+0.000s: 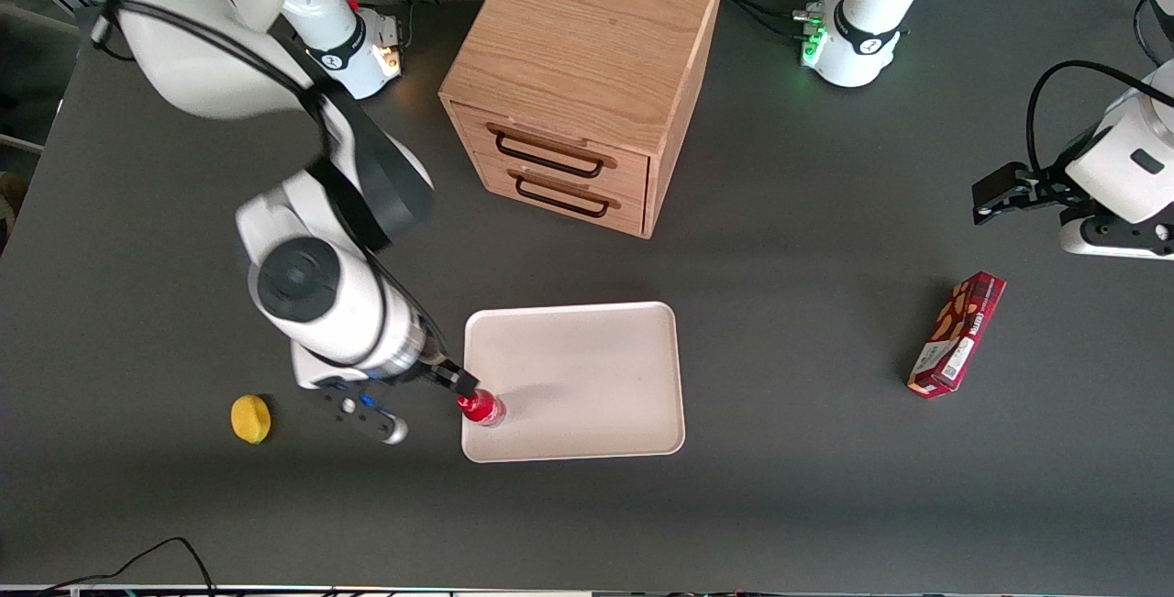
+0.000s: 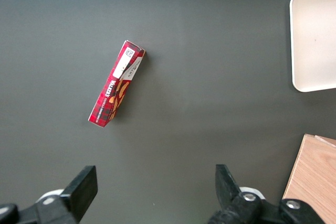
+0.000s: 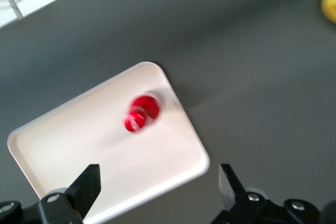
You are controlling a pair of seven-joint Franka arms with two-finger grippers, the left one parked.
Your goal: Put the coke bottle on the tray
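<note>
Spread wide and pinching nothing: gripper (image 3: 157, 174), hanging over the tray (image 3: 68, 150) at the end toward the working arm. Directly below, between the lines of the two fingers yet touching neither: coke bottle (image 3: 140, 114), upright on the tray floor, red cap up, just inside the rim near the corner closest to the front camera. Looks placed already, judging by that free gap.

Probably light, stiff plastic, smooth and round, so likely to slip or twist under a skewed pinch, and tall for its base, so easily tipped by a sideways nudge. Best taken across the body just under the cap, fingers level, if a regrip is needed at all.

Off the tray toward the working arm's end: a yellow lemon-like fruit (image 1: 250, 418). Farther from the camera than the tray: a wooden two-drawer cabinet (image 1: 587, 74). Well off toward the parked arm's end: a dark red snack box (image 1: 957, 333), lying flat.
</note>
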